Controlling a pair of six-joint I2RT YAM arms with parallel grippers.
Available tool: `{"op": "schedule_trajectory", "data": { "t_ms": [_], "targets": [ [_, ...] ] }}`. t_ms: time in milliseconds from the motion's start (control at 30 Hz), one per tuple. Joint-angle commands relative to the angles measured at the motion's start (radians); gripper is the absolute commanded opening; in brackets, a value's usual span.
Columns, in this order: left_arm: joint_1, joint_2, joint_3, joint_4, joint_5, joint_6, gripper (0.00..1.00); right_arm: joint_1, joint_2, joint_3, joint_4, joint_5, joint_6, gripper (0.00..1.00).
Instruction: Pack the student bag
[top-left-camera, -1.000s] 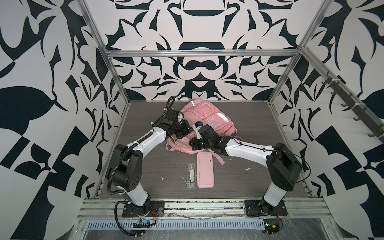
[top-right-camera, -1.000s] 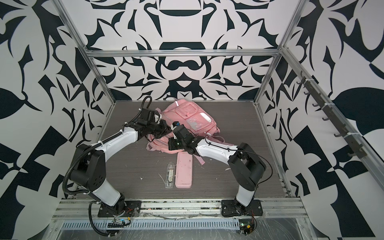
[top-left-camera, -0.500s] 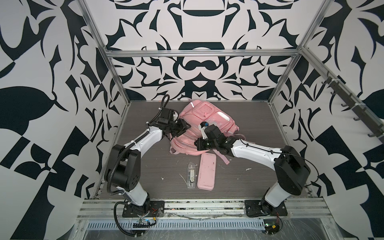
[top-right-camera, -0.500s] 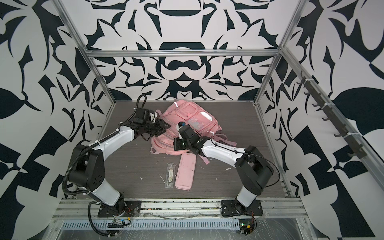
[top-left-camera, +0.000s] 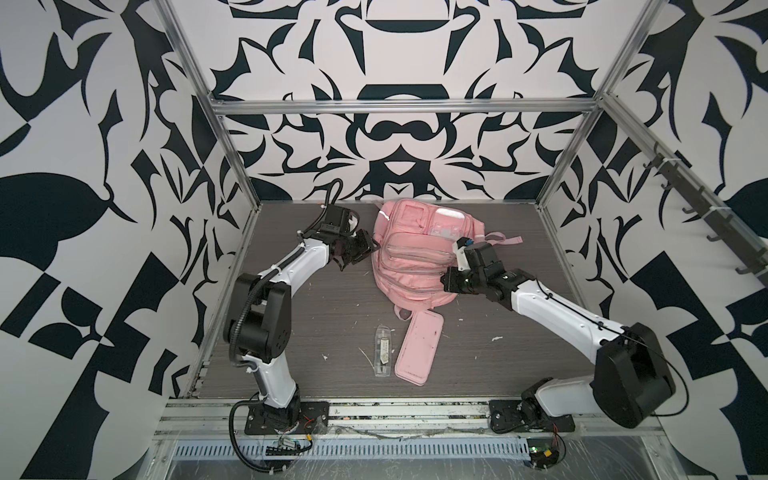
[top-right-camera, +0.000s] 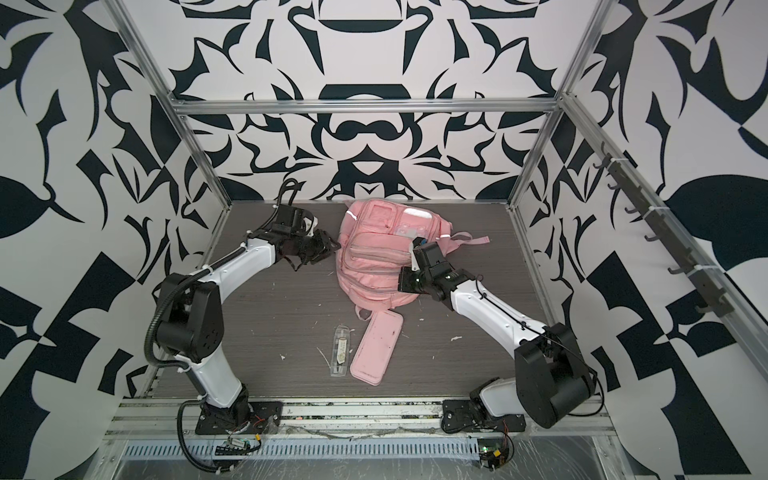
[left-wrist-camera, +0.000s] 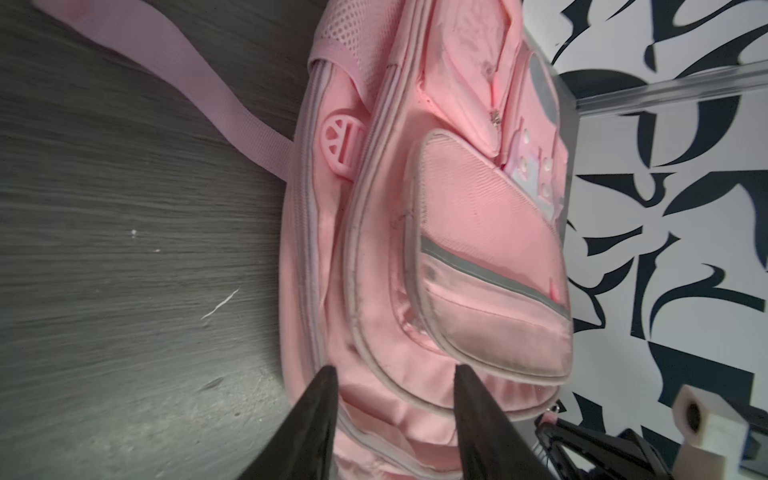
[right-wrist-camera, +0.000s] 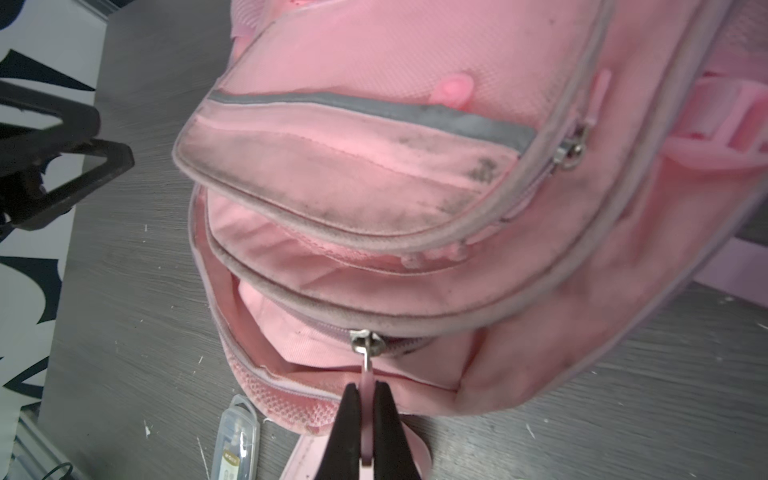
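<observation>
The student bag (top-left-camera: 415, 262) (top-right-camera: 374, 257), a pink backpack, lies on the dark table toward the back. Its main zip stands partly undone, and the gap (right-wrist-camera: 266, 332) shows pink lining. My right gripper (right-wrist-camera: 366, 387) is shut on the pink zip pull tab (right-wrist-camera: 366, 376) that hangs from the metal slider (right-wrist-camera: 365, 338); it sits at the bag's near right side (top-left-camera: 448, 284) (top-right-camera: 401, 284). My left gripper (left-wrist-camera: 395, 372) is open, its fingertips (left-wrist-camera: 328, 376) apart in front of the bag's (left-wrist-camera: 457, 249) left edge, gripping nothing (top-left-camera: 368, 248) (top-right-camera: 331, 249).
A flat pink pencil case (top-left-camera: 417, 348) (top-right-camera: 376, 351) lies just in front of the bag. Beside it lies a small clear plastic case (top-left-camera: 383, 352) (top-right-camera: 340, 351) (right-wrist-camera: 237, 440). A pink strap (top-left-camera: 505, 240) trails off the bag's right side. Patterned walls and metal posts close in the table.
My left gripper has opened, let go of the bag and drawn back a little. The right gripper has moved right with the zip pull, and the bag has shifted right with it.
</observation>
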Motion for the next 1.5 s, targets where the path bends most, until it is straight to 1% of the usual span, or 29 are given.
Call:
{"op": "schedule_trajectory", "data": {
  "t_ms": [0, 100, 233, 333, 400, 467, 567, 633, 767, 933, 1067, 1200, 1333, 1467],
  "targets": [
    [-0.038, 0.069, 0.065, -0.007, 0.064, 0.026, 0.46, 0.005, -0.022, 0.009, -0.01, -0.033, -0.039, 0.0],
    [-0.07, 0.113, 0.115, 0.0, 0.069, 0.031, 0.46, 0.005, -0.014, 0.009, -0.015, -0.036, -0.041, 0.0],
    [-0.073, 0.144, 0.131, 0.003, 0.058, 0.019, 0.44, 0.005, -0.014, 0.007, -0.02, -0.031, -0.047, 0.0],
    [-0.073, 0.163, 0.136, 0.01, 0.055, 0.017, 0.42, 0.005, -0.013, 0.009, -0.025, -0.037, -0.054, 0.0],
    [-0.072, 0.183, 0.15, 0.012, 0.062, 0.016, 0.38, 0.005, -0.005, 0.014, -0.027, -0.054, -0.059, 0.0],
    [-0.073, 0.197, 0.158, 0.024, 0.07, 0.01, 0.3, 0.006, 0.011, 0.023, -0.043, -0.071, -0.071, 0.0],
    [-0.073, 0.201, 0.155, 0.047, 0.081, -0.004, 0.09, 0.009, 0.03, 0.017, -0.024, -0.117, -0.064, 0.0],
    [-0.072, 0.193, 0.144, 0.061, 0.083, -0.012, 0.0, 0.021, 0.036, 0.014, -0.015, -0.124, -0.061, 0.0],
    [-0.073, 0.168, 0.106, 0.1, 0.095, -0.034, 0.0, 0.083, 0.067, 0.032, 0.003, -0.127, -0.053, 0.0],
    [-0.074, 0.141, 0.071, 0.14, 0.109, -0.06, 0.0, 0.16, 0.146, 0.11, 0.025, -0.103, -0.035, 0.0],
    [-0.072, 0.122, 0.047, 0.161, 0.109, -0.073, 0.0, 0.206, 0.25, 0.211, 0.048, -0.095, -0.015, 0.0],
    [-0.056, 0.086, 0.009, 0.177, 0.083, -0.082, 0.0, 0.216, 0.372, 0.32, 0.05, -0.095, 0.001, 0.0],
    [-0.008, 0.014, -0.09, 0.225, 0.047, -0.109, 0.0, 0.216, 0.452, 0.409, 0.044, -0.097, -0.006, 0.0],
    [0.038, -0.099, -0.254, 0.311, -0.028, -0.165, 0.0, 0.216, 0.509, 0.499, 0.005, -0.107, -0.028, 0.0]
  ]
}}
